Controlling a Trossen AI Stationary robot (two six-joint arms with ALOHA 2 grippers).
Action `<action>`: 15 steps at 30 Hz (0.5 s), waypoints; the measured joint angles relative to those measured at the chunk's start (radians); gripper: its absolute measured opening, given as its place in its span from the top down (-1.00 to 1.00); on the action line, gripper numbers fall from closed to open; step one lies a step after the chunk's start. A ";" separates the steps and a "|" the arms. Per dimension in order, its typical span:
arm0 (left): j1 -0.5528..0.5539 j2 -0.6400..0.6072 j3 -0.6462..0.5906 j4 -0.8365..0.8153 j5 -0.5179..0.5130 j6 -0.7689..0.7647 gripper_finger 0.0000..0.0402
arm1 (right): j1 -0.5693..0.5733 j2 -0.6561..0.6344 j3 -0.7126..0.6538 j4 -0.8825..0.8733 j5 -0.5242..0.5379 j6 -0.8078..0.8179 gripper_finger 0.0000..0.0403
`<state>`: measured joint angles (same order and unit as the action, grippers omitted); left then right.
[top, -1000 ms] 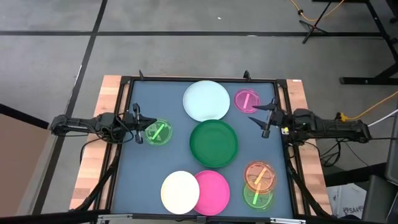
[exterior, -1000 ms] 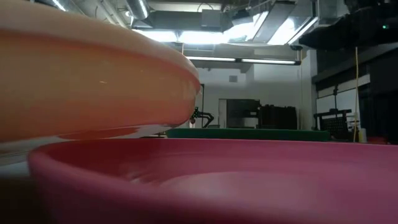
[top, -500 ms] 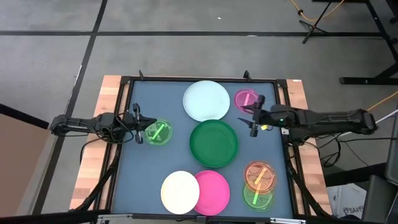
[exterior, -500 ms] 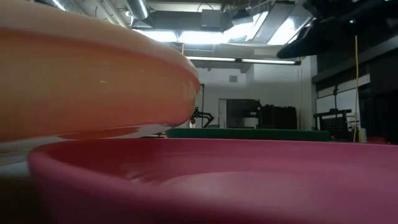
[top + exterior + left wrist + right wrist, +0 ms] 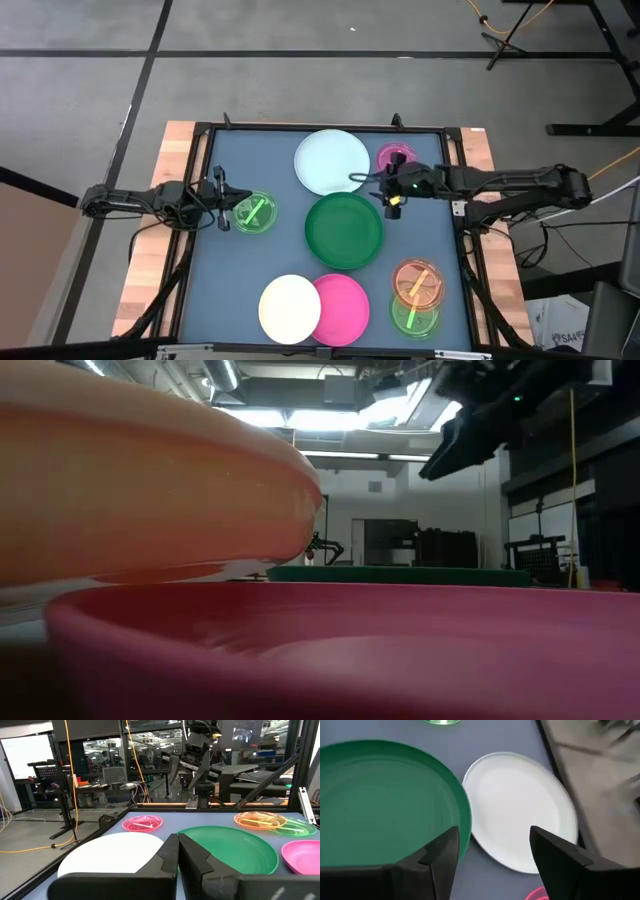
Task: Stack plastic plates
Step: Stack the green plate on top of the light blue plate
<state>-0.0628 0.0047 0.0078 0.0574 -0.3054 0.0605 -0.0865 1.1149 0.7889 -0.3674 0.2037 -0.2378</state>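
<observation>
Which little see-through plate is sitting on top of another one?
The small orange plate, at the table's right side. It overlaps the small green plate beside it; the other green one and the pink one lie alone.

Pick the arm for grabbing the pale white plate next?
Right, probably. Its open pincer hangs between the pale white plate and the dark green plate. The left pincer sits shut at the table's left edge by a small green plate.

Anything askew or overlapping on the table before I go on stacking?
Nothing is damaged or spilled. The cream plate overlaps the hot pink plate, and the small orange plate overlaps the small green plate. The right pincer hovers open beside the pale plate.
</observation>
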 joint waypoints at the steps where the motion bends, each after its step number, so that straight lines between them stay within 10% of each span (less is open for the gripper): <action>1: 0.000 0.000 0.000 0.000 0.000 0.000 0.99 | -0.016 0.015 0.010 -0.003 -0.027 0.009 -0.15; 15: 0.000 0.000 0.000 0.000 0.000 0.000 0.99 | -0.190 0.161 0.048 -0.008 -0.219 0.025 -0.15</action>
<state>-0.0630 0.0045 0.0077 0.0571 -0.3054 0.0605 -0.2762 1.2759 0.8371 -0.3750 -0.0154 -0.2132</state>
